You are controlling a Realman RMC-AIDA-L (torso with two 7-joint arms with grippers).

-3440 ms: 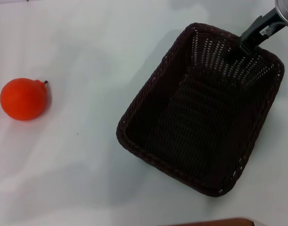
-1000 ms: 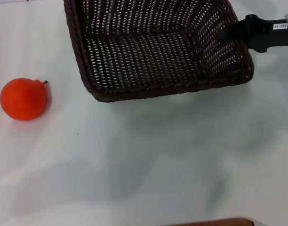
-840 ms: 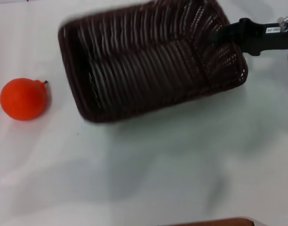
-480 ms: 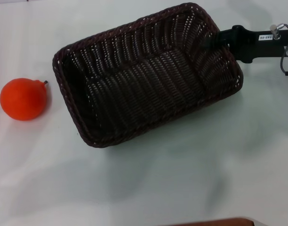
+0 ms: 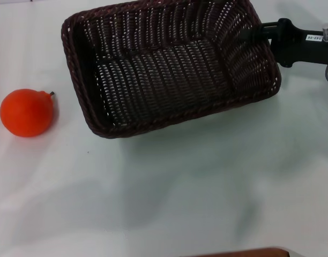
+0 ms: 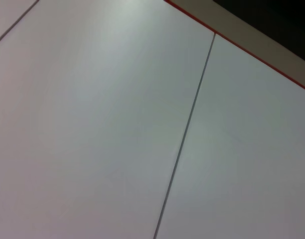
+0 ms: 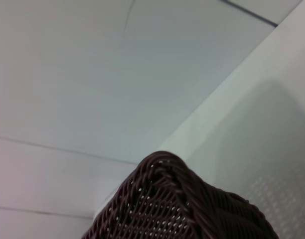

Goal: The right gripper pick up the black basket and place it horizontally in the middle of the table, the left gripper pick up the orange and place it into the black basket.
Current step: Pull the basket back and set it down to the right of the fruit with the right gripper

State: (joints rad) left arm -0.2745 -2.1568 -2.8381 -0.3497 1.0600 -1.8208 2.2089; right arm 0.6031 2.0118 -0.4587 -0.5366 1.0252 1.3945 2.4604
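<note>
1 black basket (image 5: pixel 169 69), 1 orange (image 5: pixel 25 112), 1 right pincer (image 5: pixel 250 35), 1 table (image 5: pixel 180 187)

The black basket (image 5: pixel 169 67) is a very dark brown-black weave, its open sides letting pale specks show through in regular rows, and its braided rim carries a faint reddish tint. The right wrist view shows one corner of it (image 7: pixel 182 209) in the same dark braid with small light gaps. At 9 o'clock of the head view, the orange (image 5: pixel 25 112) is a bright orange-red with a tiny dark stem nub. At 2 o'clock, the right gripper (image 5: pixel 250 35) is black with a small white label and metal-grey parts. The desk (image 5: pixel 180 187) is plain white with a pale greenish cast and soft grey shadows.
</note>
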